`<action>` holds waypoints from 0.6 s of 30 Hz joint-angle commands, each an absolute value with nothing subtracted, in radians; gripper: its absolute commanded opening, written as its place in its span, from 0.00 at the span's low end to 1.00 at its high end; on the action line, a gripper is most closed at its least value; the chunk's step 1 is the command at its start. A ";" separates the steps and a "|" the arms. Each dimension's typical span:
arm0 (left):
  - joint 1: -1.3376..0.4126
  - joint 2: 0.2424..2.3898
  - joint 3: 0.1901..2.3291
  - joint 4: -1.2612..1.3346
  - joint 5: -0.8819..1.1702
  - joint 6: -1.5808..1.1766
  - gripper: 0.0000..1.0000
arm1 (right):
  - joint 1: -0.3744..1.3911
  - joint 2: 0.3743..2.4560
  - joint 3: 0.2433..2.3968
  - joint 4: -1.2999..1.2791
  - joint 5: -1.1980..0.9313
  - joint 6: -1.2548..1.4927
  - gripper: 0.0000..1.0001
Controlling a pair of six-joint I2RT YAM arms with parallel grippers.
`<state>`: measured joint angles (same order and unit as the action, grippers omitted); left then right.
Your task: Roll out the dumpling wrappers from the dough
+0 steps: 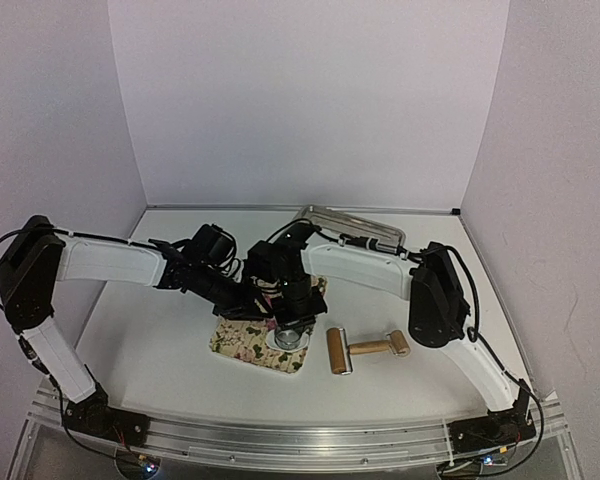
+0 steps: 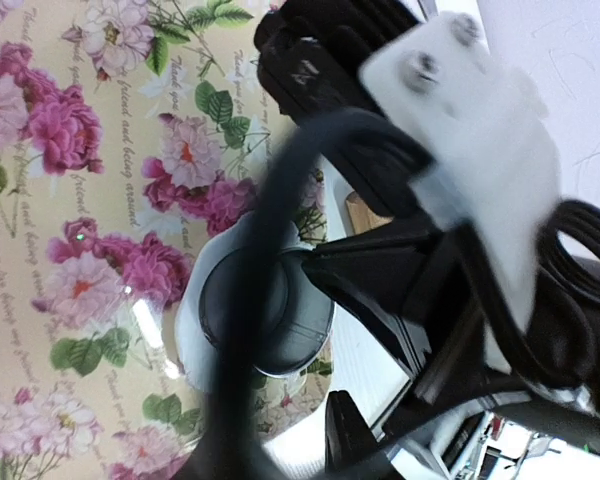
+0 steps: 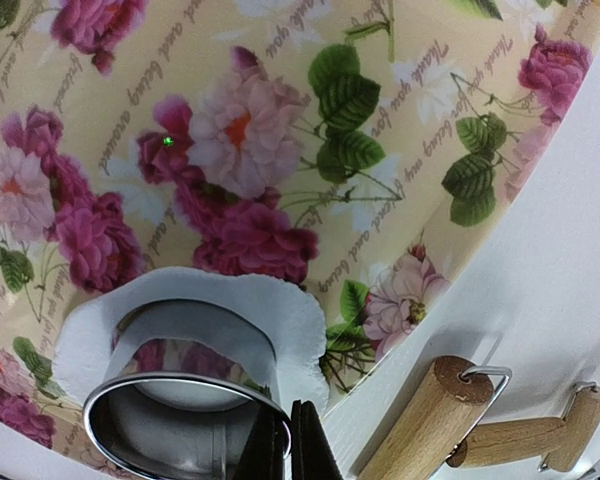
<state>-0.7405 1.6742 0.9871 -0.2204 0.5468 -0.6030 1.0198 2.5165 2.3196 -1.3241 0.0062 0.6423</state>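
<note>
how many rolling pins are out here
1: the rolling pin lies on the table, just right of the mat. Others could be hidden.

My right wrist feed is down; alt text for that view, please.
The right claw pinches the near wall of a metal ring cutter standing on a white dough sheet, on a floral mat. A wooden roller lies on the white table, lower right.
</note>
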 commanded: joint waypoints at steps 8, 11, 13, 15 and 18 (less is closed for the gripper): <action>-0.688 1.497 0.885 -0.333 0.380 -0.594 0.46 | 1.009 2.505 2.306 -1.289 -0.026 0.636 0.00; -0.660 1.447 0.844 -0.328 0.361 -0.627 0.48 | 1.009 2.490 2.304 -1.253 -0.062 0.640 0.00; -0.643 1.422 0.821 -0.323 0.363 -0.639 0.50 | 1.009 2.483 2.304 -1.230 -0.087 0.641 0.00; -0.629 1.407 0.809 -0.320 0.368 -0.645 0.51 | 1.009 2.476 2.304 -1.210 -0.119 0.642 0.00; -0.621 1.401 0.804 -0.316 0.376 -0.653 0.52 | 1.009 2.466 2.315 -1.200 -0.134 0.649 0.00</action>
